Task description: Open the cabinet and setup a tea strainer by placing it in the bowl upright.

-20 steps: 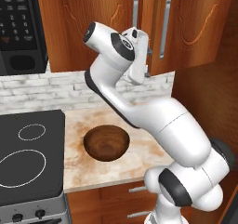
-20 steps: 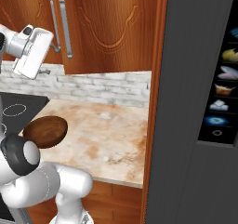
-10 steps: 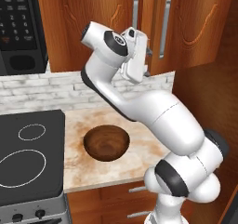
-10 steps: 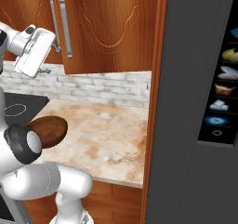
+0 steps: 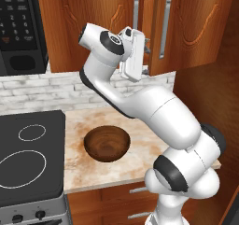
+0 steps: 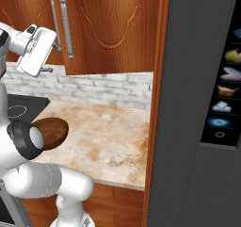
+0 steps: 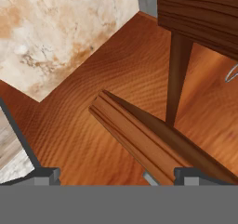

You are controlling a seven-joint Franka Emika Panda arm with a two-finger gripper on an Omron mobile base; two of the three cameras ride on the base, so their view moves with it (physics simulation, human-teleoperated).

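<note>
In the left base view the hand [image 5: 145, 51] sits at upper centre, raised against the cabinet [image 5: 196, 28] beside its two silver handles [image 5: 164, 28], its fingers spread wide with nothing between them. The right-hand door stands slightly ajar, its edge jutting forward. The hand view shows that door edge running diagonally between the fingertips [image 7: 46, 175]. The bowl [image 5: 107, 144] rests at lower centre-left on the counter [image 5: 140, 140], just beside the stovetop [image 5: 30, 158], with bare marble to its right.
</note>
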